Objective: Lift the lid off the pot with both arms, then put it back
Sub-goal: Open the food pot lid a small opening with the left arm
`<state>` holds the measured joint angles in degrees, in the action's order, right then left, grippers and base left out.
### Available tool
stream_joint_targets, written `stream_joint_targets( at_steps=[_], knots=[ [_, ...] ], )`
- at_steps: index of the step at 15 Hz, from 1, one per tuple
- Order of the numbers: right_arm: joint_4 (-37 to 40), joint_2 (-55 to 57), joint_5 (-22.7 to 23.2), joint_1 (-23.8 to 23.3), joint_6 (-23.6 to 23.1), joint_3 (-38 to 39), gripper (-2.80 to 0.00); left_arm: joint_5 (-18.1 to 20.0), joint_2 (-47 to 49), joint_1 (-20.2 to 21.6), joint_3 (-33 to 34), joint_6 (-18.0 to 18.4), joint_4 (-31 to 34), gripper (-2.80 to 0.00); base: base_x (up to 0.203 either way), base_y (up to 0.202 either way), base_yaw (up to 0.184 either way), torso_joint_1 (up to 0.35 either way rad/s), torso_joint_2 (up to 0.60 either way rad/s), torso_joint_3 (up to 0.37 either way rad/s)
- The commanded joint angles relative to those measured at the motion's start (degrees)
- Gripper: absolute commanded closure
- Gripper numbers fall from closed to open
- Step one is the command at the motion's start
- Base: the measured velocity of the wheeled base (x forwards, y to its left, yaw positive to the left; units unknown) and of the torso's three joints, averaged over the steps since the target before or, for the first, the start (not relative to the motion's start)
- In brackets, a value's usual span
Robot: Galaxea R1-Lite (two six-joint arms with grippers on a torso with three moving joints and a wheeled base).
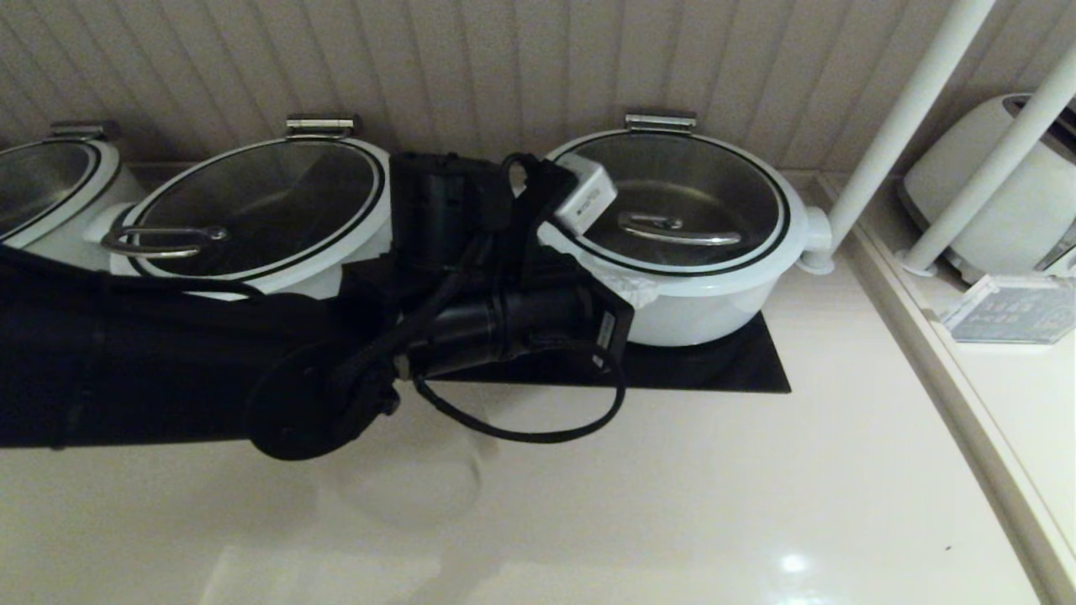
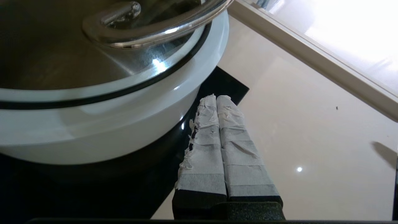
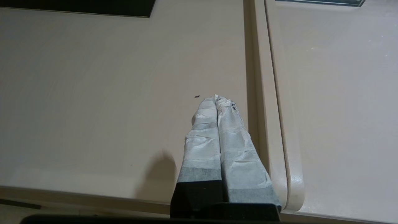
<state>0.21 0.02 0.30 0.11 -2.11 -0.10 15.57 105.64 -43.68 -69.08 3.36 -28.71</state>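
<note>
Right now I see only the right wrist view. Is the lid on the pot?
Observer: Yes, the lid sits closed on the pot.
Operator: My right gripper is shut over the counter. And the left?
Observer: The left gripper is shut, low beside the pot's wall, over the black plate.
Operator: Is the handle free?
Observer: Yes, nothing holds the handle.
</note>
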Motion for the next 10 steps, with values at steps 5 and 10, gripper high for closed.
stream_joint_targets(
  at_steps=[5,10],
  knots=[
    [-0.13,-0.02,0.04,-0.02,0.09,0.10,0.00,-0.02,2.84,1.66,-4.36,1.81,-0.20,0.00,0.000,0.000,0.000,0.000,0.00,0.000],
    [-0.13,-0.02,0.05,-0.02,0.09,0.10,0.00,-0.02,5.06,2.62,-7.26,4.02,-0.20,0.00,0.000,0.000,0.000,0.000,0.00,0.000]
  ],
)
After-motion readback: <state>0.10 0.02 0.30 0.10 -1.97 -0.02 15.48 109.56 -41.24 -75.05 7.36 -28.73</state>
